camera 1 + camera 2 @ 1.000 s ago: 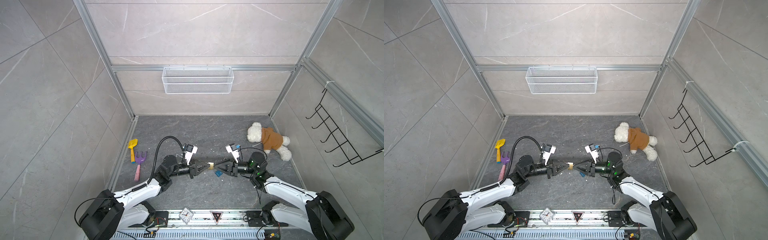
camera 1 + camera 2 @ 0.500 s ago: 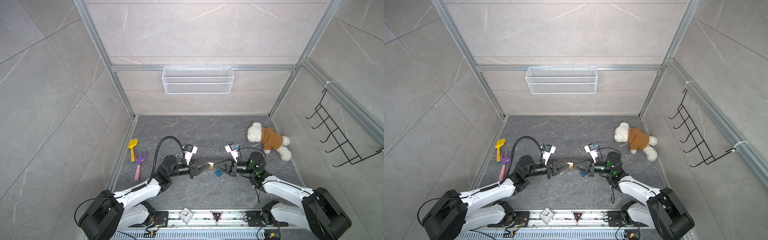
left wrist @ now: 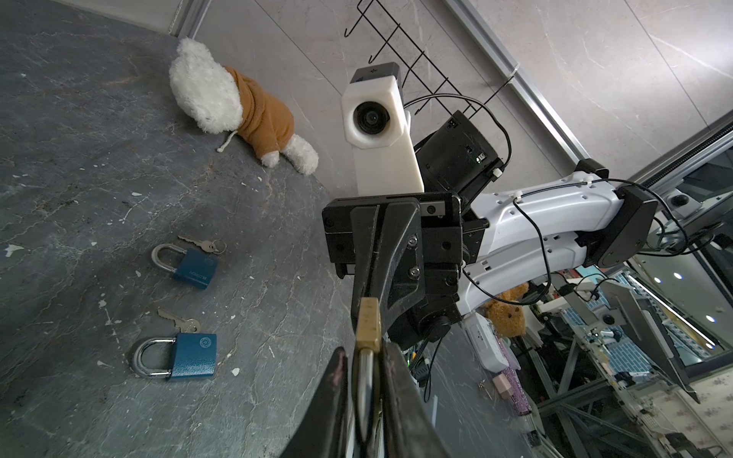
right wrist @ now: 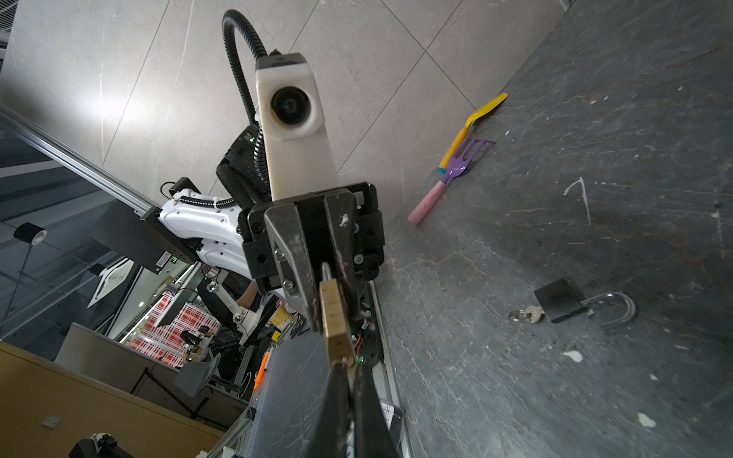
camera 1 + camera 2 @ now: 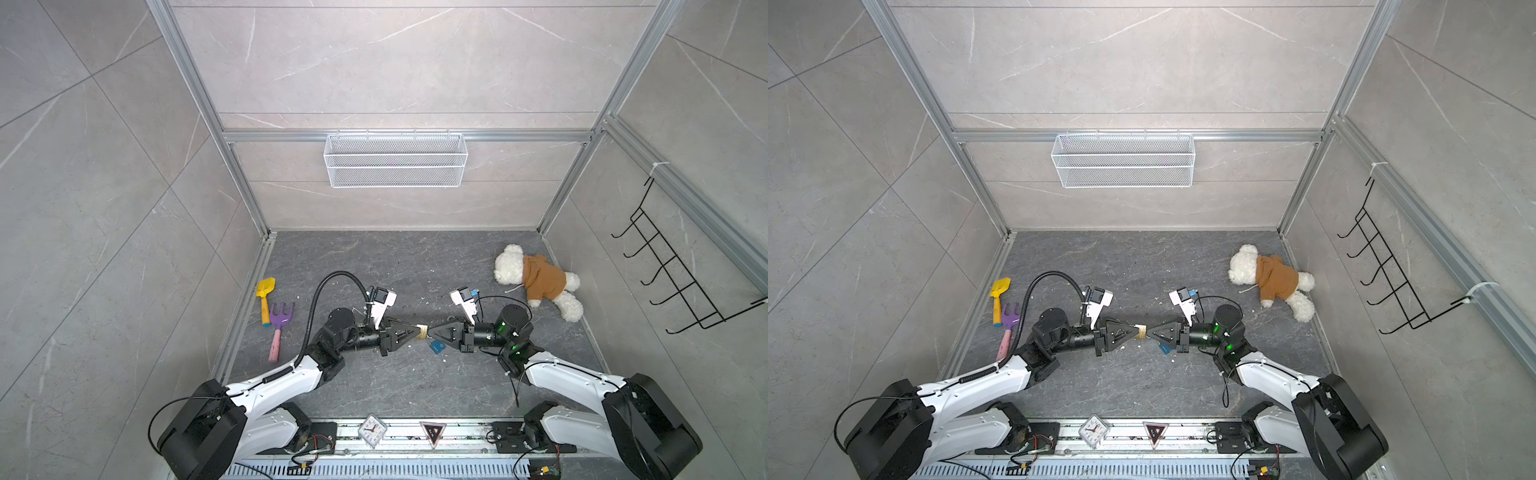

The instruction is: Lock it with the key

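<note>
Brass padlock (image 3: pixel 368 323) hangs clear of the surface (image 5: pixel 374 270) between the two pincer tips, its long axis on the line joining them: shackle (image 3: pixel 364 380) toward the left pincer (image 3: pixel 365 355), keyhole end toward the right pincer (image 4: pixel 347 366). Left pincer stands narrowly parted about the shackle, contact unclear. Right pincer is closed tight at the body's base, probably on the key, which is hidden between its tips; judged, the turn must run about that shared axis.
</note>
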`<state>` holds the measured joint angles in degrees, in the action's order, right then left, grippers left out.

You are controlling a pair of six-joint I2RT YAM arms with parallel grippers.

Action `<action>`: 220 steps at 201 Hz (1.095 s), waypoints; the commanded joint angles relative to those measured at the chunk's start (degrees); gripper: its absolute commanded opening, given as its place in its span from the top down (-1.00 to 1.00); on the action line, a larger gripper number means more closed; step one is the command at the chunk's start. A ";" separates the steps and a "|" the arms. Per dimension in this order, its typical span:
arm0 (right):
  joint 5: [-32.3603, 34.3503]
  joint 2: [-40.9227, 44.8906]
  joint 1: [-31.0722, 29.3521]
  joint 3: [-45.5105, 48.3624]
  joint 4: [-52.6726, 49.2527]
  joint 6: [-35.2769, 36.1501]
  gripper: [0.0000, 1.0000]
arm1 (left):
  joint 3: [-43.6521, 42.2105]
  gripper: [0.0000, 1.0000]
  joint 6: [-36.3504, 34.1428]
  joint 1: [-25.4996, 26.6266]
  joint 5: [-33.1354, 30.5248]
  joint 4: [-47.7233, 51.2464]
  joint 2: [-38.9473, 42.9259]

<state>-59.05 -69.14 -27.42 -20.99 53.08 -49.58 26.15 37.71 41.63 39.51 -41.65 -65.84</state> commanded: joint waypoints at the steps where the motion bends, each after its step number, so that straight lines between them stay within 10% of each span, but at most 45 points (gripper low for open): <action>1: -1.26 -0.31 -0.36 -0.25 2.03 -0.52 1.00 | 2.26 0.59 -2.73 0.32 0.31 0.74 0.28; 89: -1.51 -1.09 -0.33 -1.19 1.51 -0.38 1.00 | 3.74 0.59 -3.39 1.36 1.28 1.26 -2.46; 164: -1.80 1.11 -0.35 -1.80 -3.87 3.51 1.00 | 3.06 1.00 -3.19 1.37 -0.09 1.14 -2.14; 220: -1.62 1.15 -0.27 0.66 8.13 -0.88 1.00 | -1.31 1.00 2.85 0.12 -3.90 -8.64 -0.16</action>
<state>-59.79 -68.99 -27.42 -21.08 52.60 -48.36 26.30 38.00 42.72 39.07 -43.81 -67.90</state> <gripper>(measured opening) 0.057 0.133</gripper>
